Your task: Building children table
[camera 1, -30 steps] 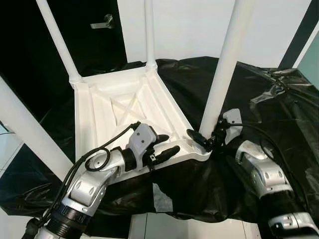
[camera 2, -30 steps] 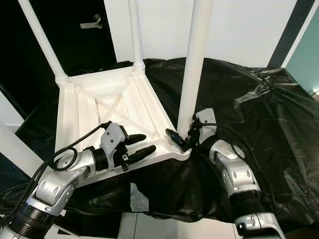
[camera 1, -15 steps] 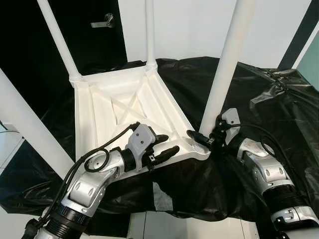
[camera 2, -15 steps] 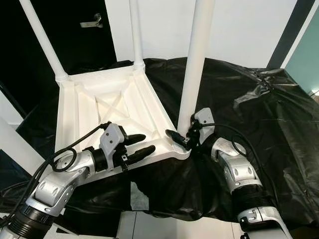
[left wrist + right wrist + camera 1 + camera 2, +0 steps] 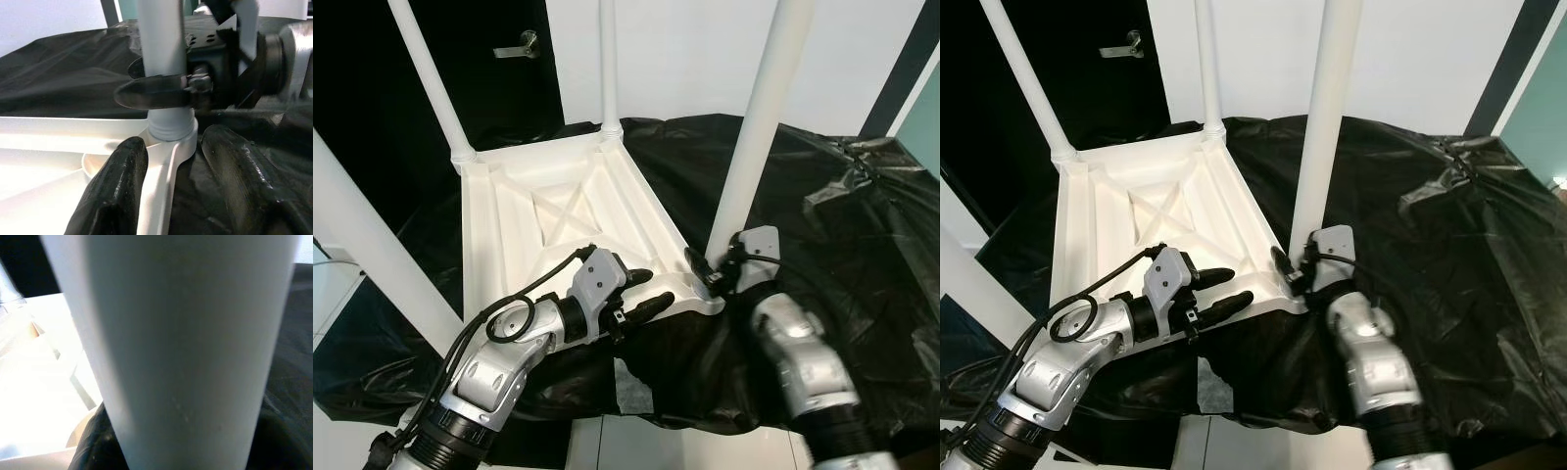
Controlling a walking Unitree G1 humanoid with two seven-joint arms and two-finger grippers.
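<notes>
- Because the table [image 5: 558,225] lies upside down on the black sheet [image 5: 862,255], its leg sockets face up and all four legs stand upward from the corners.
- The right gripper [image 5: 713,277] is clamped around the near right leg [image 5: 754,137] just above its socket, one finger [image 5: 151,93] wrapping the tube; that low hold looks meant for turning the leg into its thread.
- In the right wrist view the leg [image 5: 181,347] sits tight between the fingers.
- The left gripper [image 5: 636,294] straddles the table's near rim beside that corner, one finger [image 5: 115,191] on the white underside, the other [image 5: 244,181] outside over the sheet. The fingers stand apart with the rim between them, and I cannot tell how hard they press; the likely aim is to brace the table against the twist.
- Judged from this, the last leg is being tightened, so the build is near its end.
</notes>
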